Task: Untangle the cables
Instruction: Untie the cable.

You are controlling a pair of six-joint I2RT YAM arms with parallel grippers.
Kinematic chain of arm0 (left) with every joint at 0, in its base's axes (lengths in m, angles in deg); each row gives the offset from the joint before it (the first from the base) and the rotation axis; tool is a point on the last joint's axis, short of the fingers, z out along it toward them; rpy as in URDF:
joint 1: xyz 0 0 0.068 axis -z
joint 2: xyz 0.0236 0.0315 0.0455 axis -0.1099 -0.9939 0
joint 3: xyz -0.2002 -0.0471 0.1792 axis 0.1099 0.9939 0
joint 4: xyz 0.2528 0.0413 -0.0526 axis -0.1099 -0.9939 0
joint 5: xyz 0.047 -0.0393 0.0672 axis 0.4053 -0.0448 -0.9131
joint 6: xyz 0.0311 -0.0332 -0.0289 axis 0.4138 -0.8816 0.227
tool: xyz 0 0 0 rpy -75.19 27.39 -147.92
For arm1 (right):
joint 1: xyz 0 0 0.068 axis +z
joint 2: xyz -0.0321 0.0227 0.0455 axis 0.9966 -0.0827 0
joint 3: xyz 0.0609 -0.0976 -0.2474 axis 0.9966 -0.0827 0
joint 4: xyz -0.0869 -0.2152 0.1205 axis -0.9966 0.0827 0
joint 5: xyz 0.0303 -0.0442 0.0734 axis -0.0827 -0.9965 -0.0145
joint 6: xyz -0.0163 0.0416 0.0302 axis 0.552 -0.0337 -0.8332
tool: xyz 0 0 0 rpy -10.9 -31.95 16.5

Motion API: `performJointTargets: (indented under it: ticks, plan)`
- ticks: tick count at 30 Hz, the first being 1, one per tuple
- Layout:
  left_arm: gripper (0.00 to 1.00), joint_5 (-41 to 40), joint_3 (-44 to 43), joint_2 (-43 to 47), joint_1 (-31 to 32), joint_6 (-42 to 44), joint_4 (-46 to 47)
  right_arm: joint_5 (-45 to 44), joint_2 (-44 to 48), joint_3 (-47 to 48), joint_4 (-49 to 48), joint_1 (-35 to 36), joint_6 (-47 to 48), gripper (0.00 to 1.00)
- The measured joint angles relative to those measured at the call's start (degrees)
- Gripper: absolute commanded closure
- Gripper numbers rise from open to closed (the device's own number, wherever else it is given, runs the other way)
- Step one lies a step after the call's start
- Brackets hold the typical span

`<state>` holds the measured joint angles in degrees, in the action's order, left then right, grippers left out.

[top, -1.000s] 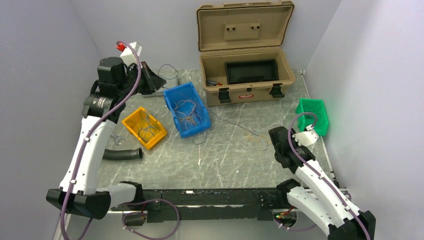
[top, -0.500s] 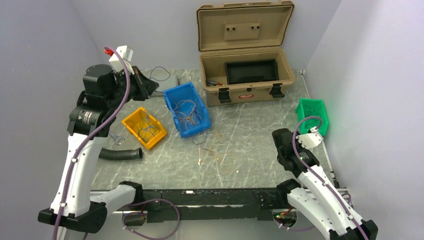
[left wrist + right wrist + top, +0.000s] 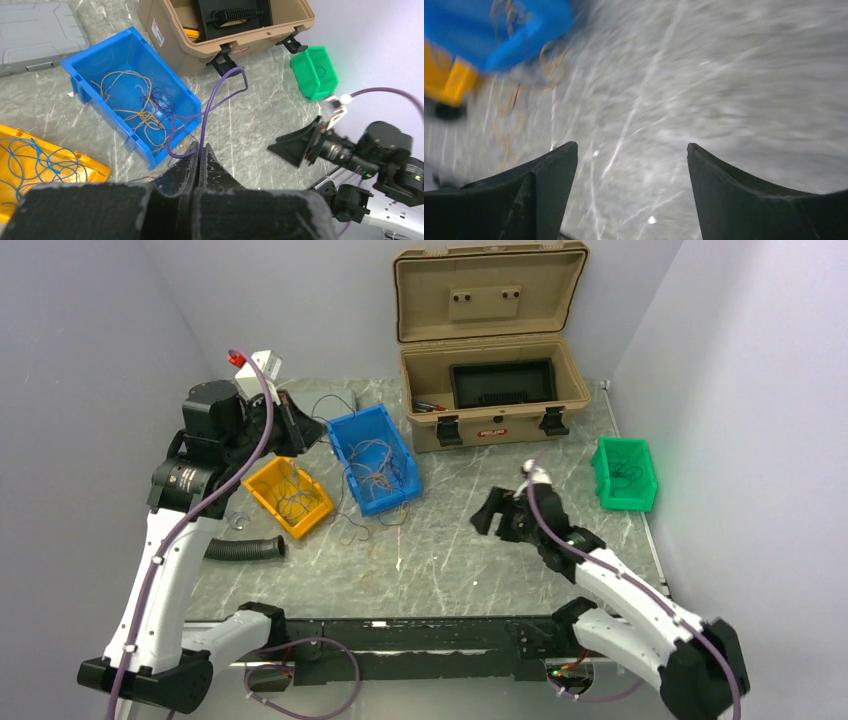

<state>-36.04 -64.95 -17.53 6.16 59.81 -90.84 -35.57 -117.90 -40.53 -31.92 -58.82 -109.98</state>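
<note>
Left fingers (image 3: 200, 155) pinched shut on a purple cable (image 3: 203, 131) near the blue bin (image 3: 107, 52); right fingers (image 3: 487, 512) spread wide, empty, mid-frame over the bench (image 3: 450, 560)

The cables (image 3: 142, 102) were very thin wires. A loose tangle of orange, yellow and purple ones lay inside the blue bin (image 3: 85, 75), at the upper left of the left wrist view. Several blue strands (image 3: 35, 160) lay curled in the yellow bin (image 3: 95, 175), at the lower left. One purple wire (image 3: 210, 107) rose from the closed jaws of the left gripper (image 3: 200, 152), made a tall loop in the centre and passed in front of the blue bin's near corner. In the top view, a few loose strands (image 3: 362, 530) lay on the worktop (image 3: 470, 540) just below the blue bin.
</note>
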Motion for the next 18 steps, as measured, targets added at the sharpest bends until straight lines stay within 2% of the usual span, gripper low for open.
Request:
performJointTargets:
  ticks: [6,11,18]
  plan:
    - [1.00,0.09,0.00,0.59,0.00,0.02,-0.04,9.09,-13.68,3.17,-9.25,16.41,3.30,0.09]
    - [1.00,0.00,0.02,0.59,0.00,0.11,-0.04,9.68,-25.42,9.25,-16.09,27.82,1.40,0.07]
    - [1.00,-0.31,0.02,0.59,0.00,0.44,-0.46,6.25,-41.38,20.94,-20.39,35.85,-1.29,0.13]
